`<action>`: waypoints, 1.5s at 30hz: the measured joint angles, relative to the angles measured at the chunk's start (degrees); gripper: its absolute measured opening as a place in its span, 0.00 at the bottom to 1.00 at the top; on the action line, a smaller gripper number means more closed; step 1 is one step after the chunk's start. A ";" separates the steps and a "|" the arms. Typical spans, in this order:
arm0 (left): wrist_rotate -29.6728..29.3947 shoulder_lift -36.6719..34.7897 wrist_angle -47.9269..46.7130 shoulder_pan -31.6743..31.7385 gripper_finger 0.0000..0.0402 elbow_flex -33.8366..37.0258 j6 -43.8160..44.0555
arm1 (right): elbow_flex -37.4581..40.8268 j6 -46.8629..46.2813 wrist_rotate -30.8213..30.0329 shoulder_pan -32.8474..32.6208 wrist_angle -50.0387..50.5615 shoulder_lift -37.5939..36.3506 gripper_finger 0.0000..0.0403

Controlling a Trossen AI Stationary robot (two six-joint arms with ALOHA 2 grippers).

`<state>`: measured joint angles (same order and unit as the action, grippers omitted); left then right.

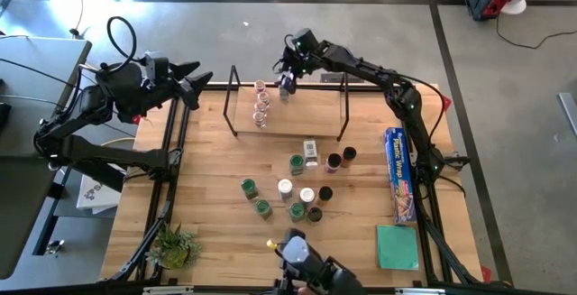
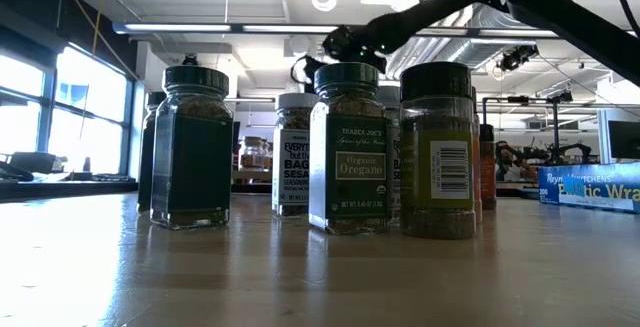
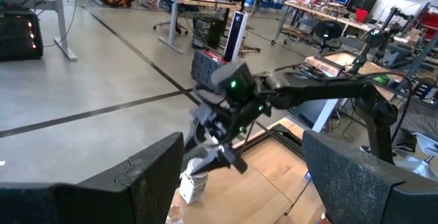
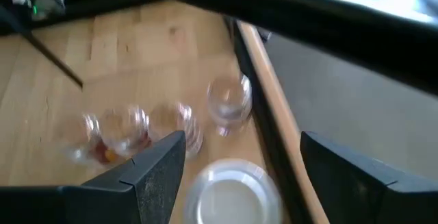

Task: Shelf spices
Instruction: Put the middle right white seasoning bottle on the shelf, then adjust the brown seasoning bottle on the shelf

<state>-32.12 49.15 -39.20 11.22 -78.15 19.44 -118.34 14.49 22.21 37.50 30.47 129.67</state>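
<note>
Roughly a third done: we have four clear-topped jars point(image 1: 261, 104) lined up on the shelf point(image 1: 325, 119); right gripper point(image 1: 287, 84) spread above a white-lidded one point(image 4: 229, 196). About ten jars point(image 1: 297, 189) remain mid-table; left gripper point(image 1: 191, 80) idles spread, far-left.

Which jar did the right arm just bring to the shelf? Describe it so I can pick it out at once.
Find the shelf, the black wire rack at the table's far edge. On its board a short row of clear-topped jars runs front to back. The jar you want stands apart beside that row, right under the open right gripper, and its white lid sets it apart.
</note>
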 joint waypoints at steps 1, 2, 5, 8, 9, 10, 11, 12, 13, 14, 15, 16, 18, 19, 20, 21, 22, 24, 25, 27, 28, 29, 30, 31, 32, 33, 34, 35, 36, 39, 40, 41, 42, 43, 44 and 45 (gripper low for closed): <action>-0.02 0.00 0.00 0.00 0.73 0.00 0.02 | -1.37 -0.02 -0.73 0.00 0.31 0.00 0.70; -0.02 0.00 0.02 0.00 0.73 0.00 0.02 | -2.82 -0.07 -1.40 0.00 0.76 0.00 0.70; 0.00 0.00 0.02 0.00 0.73 0.00 0.06 | -8.03 0.79 -2.14 0.00 3.54 0.00 0.70; -0.02 0.00 0.02 0.00 0.73 0.00 1.05 | -12.82 1.55 -1.81 -0.17 3.78 -0.09 0.69; -0.04 0.00 0.02 0.00 0.73 0.00 1.23 | -14.10 1.15 -1.37 -0.31 3.81 -0.11 0.68; -0.11 0.00 0.02 0.00 0.73 0.00 1.35 | -15.05 0.78 -1.05 -0.50 3.79 -0.13 0.66; -0.12 0.00 0.02 0.00 0.73 0.00 1.39 | -15.67 0.40 -0.81 -0.88 3.77 -0.13 0.64; -0.13 0.00 0.02 0.00 0.73 0.00 1.43 | -16.16 -0.11 -0.67 -1.41 3.79 -0.03 0.61; -0.15 0.00 0.02 0.00 0.73 0.00 1.44 | -16.69 -0.64 0.01 -1.95 3.86 0.33 0.58; -0.17 0.00 0.02 0.00 0.73 0.00 1.44 | -16.74 -1.13 0.96 -2.50 3.66 0.66 0.55; -0.17 0.00 0.02 0.00 0.73 0.00 1.44 | -16.39 -1.61 1.44 -3.04 3.24 0.93 0.51; -0.17 -0.02 0.02 0.00 0.73 0.00 1.44 | -16.11 -1.75 1.59 -3.64 3.00 1.32 0.47; -0.19 0.00 0.02 0.00 0.73 0.00 1.44 | -15.89 -1.82 1.31 -4.74 3.03 2.49 0.38; -0.20 0.00 0.02 0.00 0.73 0.00 1.45 | -15.87 -2.02 1.25 -5.23 3.13 3.00 0.34; -0.20 0.00 0.02 0.00 0.73 0.00 1.47 | -15.83 -2.13 1.00 -5.62 3.26 3.53 0.30; -0.20 0.00 0.02 0.00 0.73 0.00 1.57 | -15.83 -2.21 0.51 -6.00 3.06 3.99 0.26; -0.20 0.00 0.04 0.00 0.73 0.00 2.16 | -15.83 -2.11 -0.12 -6.27 3.05 4.24 0.22; -0.20 0.04 0.07 0.02 0.73 0.00 4.86 | -15.83 -0.83 -3.42 -6.79 3.16 4.39 0.18; -0.18 0.36 0.30 0.24 0.73 0.00 6.38 | -15.83 -0.30 -5.08 -7.08 3.20 4.24 0.16; 0.62 1.42 1.10 1.32 0.72 -0.21 7.32 | -15.72 0.38 -6.93 -7.28 3.70 2.75 0.14; 2.16 2.34 1.42 2.18 0.71 -0.70 6.94 | -15.72 0.36 -7.08 -7.21 3.86 1.49 0.14; 3.89 3.60 1.57 3.23 0.69 -1.47 6.21 | -15.72 0.36 -7.08 -7.17 4.11 -0.04 0.14; 5.65 5.00 1.51 4.45 0.67 -2.24 5.69 | -15.74 0.36 -7.08 -7.08 4.59 -1.85 0.14; 7.38 6.60 1.35 5.81 0.65 -2.96 5.22 | -15.86 0.33 -7.06 -6.86 5.68 -3.68 0.14; 9.07 8.28 1.36 7.50 0.63 -3.69 4.57 | -15.97 -0.02 -7.08 -6.63 6.86 -5.24 0.14; 10.89 10.00 1.40 9.32 0.60 -4.54 3.91 | -16.02 -0.43 -7.17 -6.30 8.32 -6.92 0.14; 13.02 11.84 1.35 11.29 0.57 -5.32 3.29 | -16.02 -0.64 -7.25 -5.98 10.75 -8.37 0.14; 15.51 13.69 1.04 13.44 0.54 -6.15 2.94 | -15.97 -0.68 -7.28 -5.82 13.33 -9.68 0.14; 18.50 15.47 1.02 15.66 0.51 -7.13 2.98 | -15.86 -0.70 -7.34 -5.49 15.89 -11.19 0.14; 26.89 21.17 0.92 22.65 0.39 -10.49 3.40 | -15.77 -0.51 -7.49 -4.56 23.82 -16.25 0.14; 28.92 23.24 0.11 24.65 0.35 -11.62 3.24 | -15.82 -0.53 -7.49 -4.32 26.31 -18.11 0.14; 30.31 25.40 -1.00 26.42 0.31 -12.79 2.97 | -15.94 -0.62 -7.49 -4.08 28.41 -19.89 0.14; 31.02 27.69 -2.08 28.00 0.27 -14.05 2.96 | -15.99 -0.71 -7.62 -3.79 30.78 -21.47 0.14; 31.83 29.85 -3.09 29.61 0.23 -15.45 2.93 | -15.99 -0.71 -8.12 -3.72 33.20 -22.70 0.14; 32.42 31.95 -4.11 31.16 0.18 -16.85 2.52 | -15.94 -0.71 -8.76 -3.65 35.08 -23.84 0.14; 33.07 34.04 -4.91 32.50 0.14 -18.36 1.91 | -15.87 -0.71 -9.54 -3.61 36.74 -24.71 0.14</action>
<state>0.95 83.18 -44.11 43.72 -96.51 21.35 -134.20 13.78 12.68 33.89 67.21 104.95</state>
